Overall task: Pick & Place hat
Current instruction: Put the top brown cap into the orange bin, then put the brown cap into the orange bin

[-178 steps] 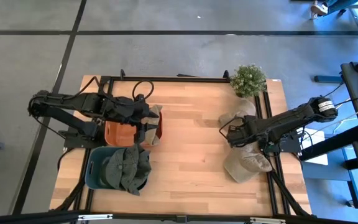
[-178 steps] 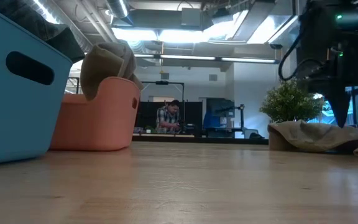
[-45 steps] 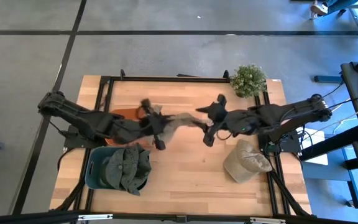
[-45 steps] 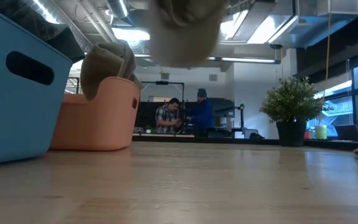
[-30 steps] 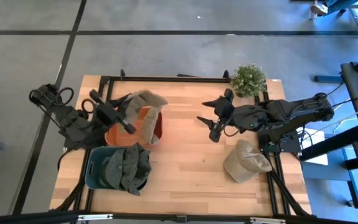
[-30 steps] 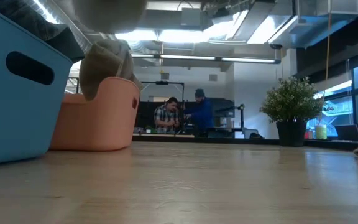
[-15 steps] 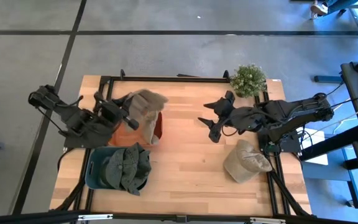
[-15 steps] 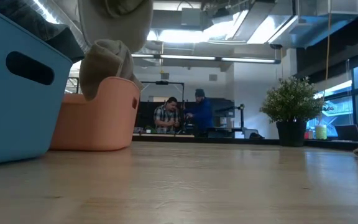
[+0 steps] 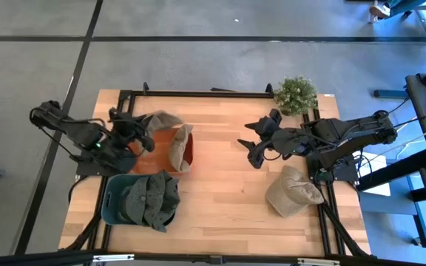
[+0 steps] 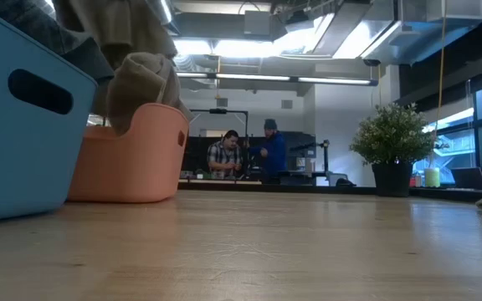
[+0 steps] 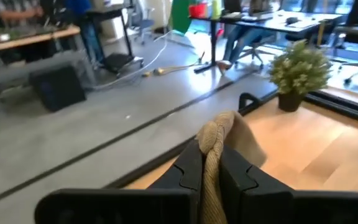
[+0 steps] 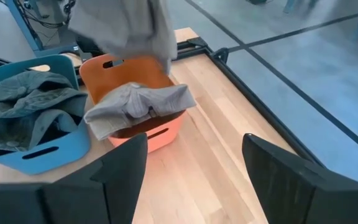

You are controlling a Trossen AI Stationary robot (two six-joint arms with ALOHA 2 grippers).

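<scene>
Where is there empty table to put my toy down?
Bare wood runs down the middle, between the orange bin and the right claw, and along the near edge. It is crowded by the blue bin and tan hat.

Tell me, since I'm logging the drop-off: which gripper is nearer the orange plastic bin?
Left. The left gripper hangs over the orange plastic bin, jaws shut on a tan fabric hat. The right gripper hovers open over mid-table, well apart from it.
</scene>
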